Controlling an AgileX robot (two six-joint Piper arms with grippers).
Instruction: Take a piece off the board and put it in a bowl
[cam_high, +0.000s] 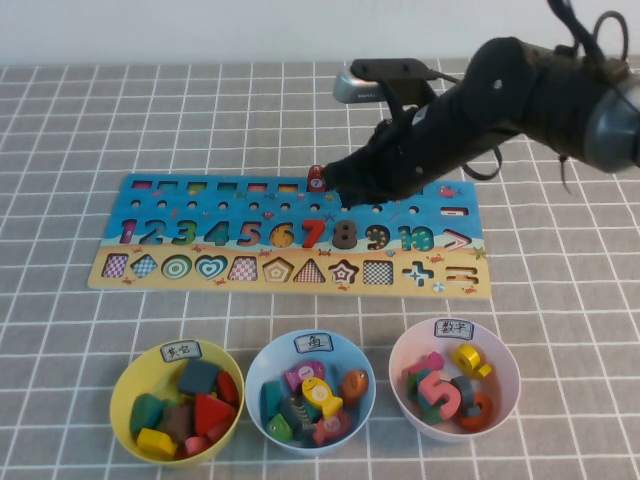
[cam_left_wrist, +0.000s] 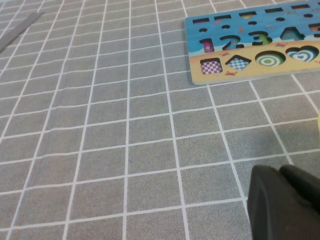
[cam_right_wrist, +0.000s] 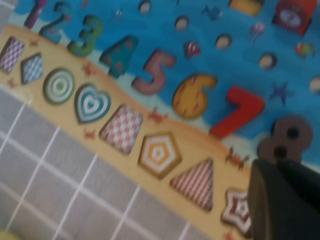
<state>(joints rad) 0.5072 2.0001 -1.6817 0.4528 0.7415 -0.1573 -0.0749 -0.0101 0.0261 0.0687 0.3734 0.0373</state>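
Observation:
The board (cam_high: 230, 215) lies across the middle of the table. My right arm reaches over its upper row, with the right gripper (cam_high: 338, 186) well above the board near the red piece marked 7 (cam_high: 316, 178). The dark grey-brown piece marked 8 is visible. In the right wrist view the right gripper (cam_right_wrist: 278, 166) looks shut over the board (cam_right_wrist: 125, 65), near the grey numeral 8 (cam_right_wrist: 286, 139). The red piece (cam_right_wrist: 293, 15) shows there too. The light blue bowl (cam_high: 262, 372) stands at the front middle. My left gripper (cam_left_wrist: 281, 172) looks shut and empty over bare cloth, left of the board (cam_left_wrist: 240, 75).
A yellow bowl (cam_high: 130, 378) with shape pieces stands front left. A pale pink-white bowl (cam_high: 500, 362) with numerals stands front right. The blue bowl holds several fish pieces. A grey checked cloth (cam_high: 80, 140) covers the table.

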